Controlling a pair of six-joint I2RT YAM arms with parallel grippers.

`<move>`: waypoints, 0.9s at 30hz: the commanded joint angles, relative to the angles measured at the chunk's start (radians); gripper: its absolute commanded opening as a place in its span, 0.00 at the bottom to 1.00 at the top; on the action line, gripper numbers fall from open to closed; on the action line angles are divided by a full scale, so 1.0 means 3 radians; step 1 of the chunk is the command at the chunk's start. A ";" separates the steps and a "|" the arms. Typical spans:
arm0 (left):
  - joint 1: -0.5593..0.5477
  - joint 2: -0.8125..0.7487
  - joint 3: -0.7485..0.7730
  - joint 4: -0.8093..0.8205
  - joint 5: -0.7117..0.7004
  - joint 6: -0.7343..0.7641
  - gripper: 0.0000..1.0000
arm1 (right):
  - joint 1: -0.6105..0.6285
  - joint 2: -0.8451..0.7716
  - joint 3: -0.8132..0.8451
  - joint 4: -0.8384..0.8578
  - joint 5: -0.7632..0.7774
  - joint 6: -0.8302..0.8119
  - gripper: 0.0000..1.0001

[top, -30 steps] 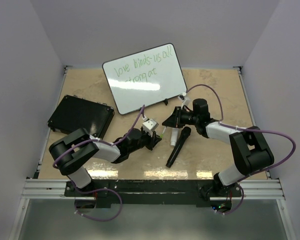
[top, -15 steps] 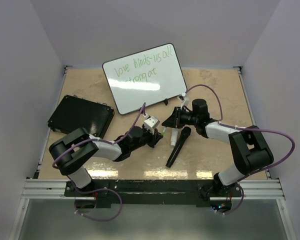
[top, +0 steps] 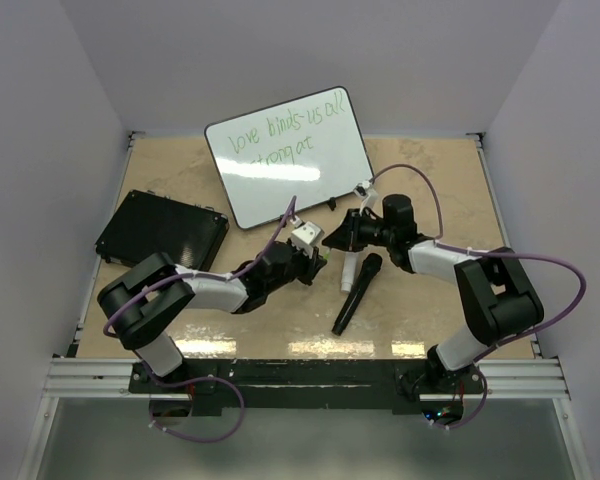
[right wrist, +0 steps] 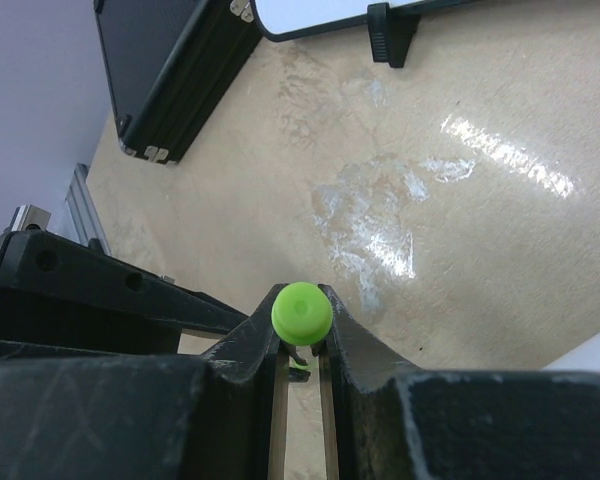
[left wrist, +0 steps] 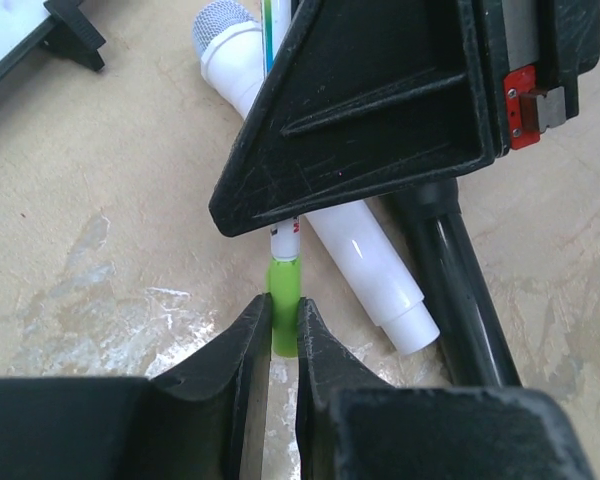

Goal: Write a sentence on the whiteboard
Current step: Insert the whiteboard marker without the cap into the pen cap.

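Observation:
The whiteboard [top: 290,165] stands propped at the back centre, and the sentence [top: 285,132] runs across it in thin green handwriting on two lines. In front of it my two grippers meet tip to tip over the table. My left gripper [top: 316,262] [left wrist: 283,308] is shut on the green cap [left wrist: 283,320] of a marker. The marker's white barrel [left wrist: 285,240] runs up behind the right gripper's finger. My right gripper [top: 333,240] [right wrist: 301,296] is shut on that marker, whose round green end [right wrist: 301,312] faces the camera.
A white microphone [top: 348,270] [left wrist: 330,220] and a black microphone [top: 356,295] [left wrist: 460,290] lie side by side just under the grippers. A black hard case [top: 160,232] [right wrist: 170,70] lies at the left. The whiteboard's black foot [right wrist: 388,35] stands close behind.
My left gripper has moved toward the back, closing in on the right gripper. The right gripper has barely moved. The board and both microphones have not moved.

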 commanded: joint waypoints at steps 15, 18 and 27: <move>0.0268 0.0085 0.0214 0.1094 0.0279 0.0084 0.00 | 0.0218 0.0151 0.0090 -0.0134 -0.0228 -0.0057 0.00; 0.0340 0.0151 0.0219 0.1299 0.0376 0.0079 0.00 | 0.0249 0.0212 0.0085 -0.0134 -0.0233 -0.0057 0.00; 0.0427 0.0248 0.0510 0.1335 0.0489 0.0186 0.00 | 0.0305 0.0315 0.0126 -0.0159 -0.0248 -0.0021 0.00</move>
